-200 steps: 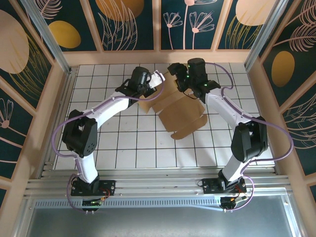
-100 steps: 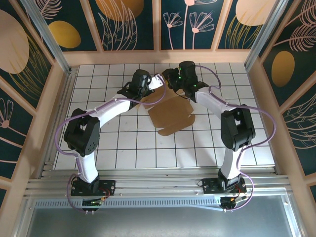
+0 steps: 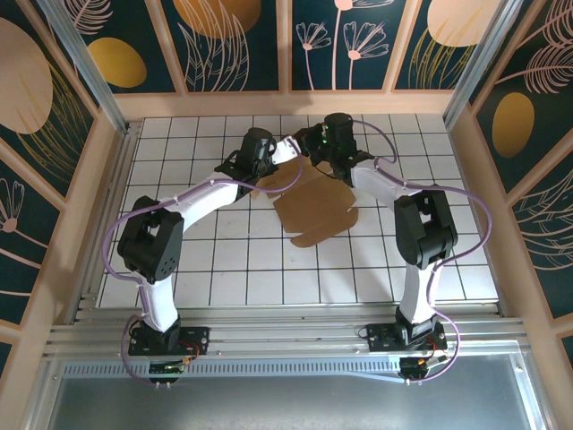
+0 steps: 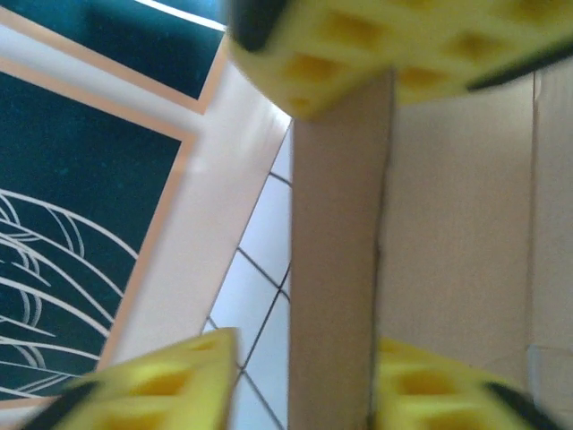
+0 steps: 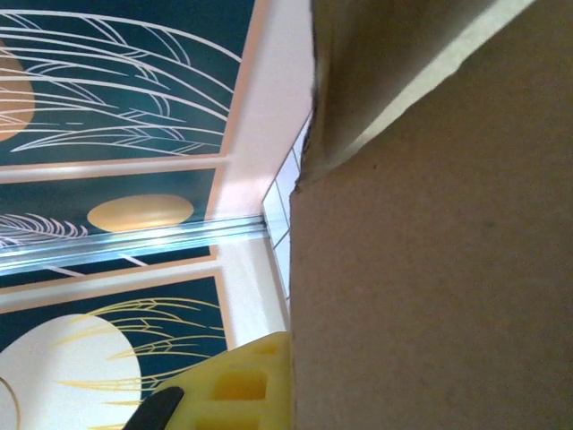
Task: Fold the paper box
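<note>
**Paper box on the counter, flaps raised, both grippers at its far edge.** One paper box [image 3: 315,204] is lying as a flat brown die-cut sheet on the white tiled counter [image 3: 224,269], toward its far middle. Its far flaps are standing up off the tiles. Your two arms are reaching over that far edge, and their wrists are covering part of the sheet from above.

Your left gripper [image 3: 291,152] is holding its jaws released. In the left wrist view its two yellow fingers [image 4: 170,381] are sitting apart and an upright flap is standing between them. Tiles are showing between that flap and the left finger.

Your right gripper [image 3: 311,152] is clenching its jaws on a raised flap of the paper box. In the right wrist view cardboard is blocking most of the frame, and one yellow finger is showing beside its edge.

Painted wall panels [image 3: 224,40] are enclosing the counter on three sides. Two purple cables [image 3: 116,237] are looping along the arms, one on each.
</note>
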Available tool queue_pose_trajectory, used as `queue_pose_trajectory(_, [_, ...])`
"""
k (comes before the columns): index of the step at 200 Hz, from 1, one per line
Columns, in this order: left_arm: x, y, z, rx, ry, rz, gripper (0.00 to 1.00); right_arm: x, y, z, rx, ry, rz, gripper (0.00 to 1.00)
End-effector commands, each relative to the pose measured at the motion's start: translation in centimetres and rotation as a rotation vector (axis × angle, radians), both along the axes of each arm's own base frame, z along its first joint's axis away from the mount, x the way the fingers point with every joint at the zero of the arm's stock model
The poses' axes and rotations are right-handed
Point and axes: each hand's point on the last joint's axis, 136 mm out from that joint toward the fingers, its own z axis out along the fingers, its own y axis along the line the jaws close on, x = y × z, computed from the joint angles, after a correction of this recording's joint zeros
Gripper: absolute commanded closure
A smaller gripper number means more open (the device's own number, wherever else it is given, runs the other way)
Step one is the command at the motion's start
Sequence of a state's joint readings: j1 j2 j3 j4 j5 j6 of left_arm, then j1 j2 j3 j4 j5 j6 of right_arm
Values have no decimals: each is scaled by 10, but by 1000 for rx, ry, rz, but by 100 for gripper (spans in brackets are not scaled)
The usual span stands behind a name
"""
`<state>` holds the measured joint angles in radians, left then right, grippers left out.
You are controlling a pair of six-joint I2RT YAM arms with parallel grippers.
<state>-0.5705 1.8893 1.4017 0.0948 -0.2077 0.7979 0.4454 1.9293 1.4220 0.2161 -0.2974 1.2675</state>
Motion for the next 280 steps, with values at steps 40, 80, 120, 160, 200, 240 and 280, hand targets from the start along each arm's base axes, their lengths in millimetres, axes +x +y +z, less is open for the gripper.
queue_pose_trajectory(40, [-65,4,146,-890,315,238,31,-14,-18,-29,10,-51,32,100])
queue_pose_trajectory(80, [-106,12,115,-1223,670,497,41,-24,-23,-35,50,-57,53,99])
queue_pose_trajectory(120, [-111,17,68,-1508,815,723,43,-36,-27,-28,44,-85,58,98])
queue_pose_trajectory(160, [-93,22,48,-1544,735,759,39,-53,-31,-33,45,-91,74,97])
queue_pose_trajectory(200, [-79,3,20,-1497,787,745,39,-54,-31,-30,35,-123,77,96])
queue_pose_trajectory(240, [-63,-14,-7,-1473,849,787,41,-50,-27,-30,41,-119,84,95])
queue_pose_trajectory(280, [-53,-27,-11,-1524,888,757,46,-49,-24,-33,43,-109,93,95])
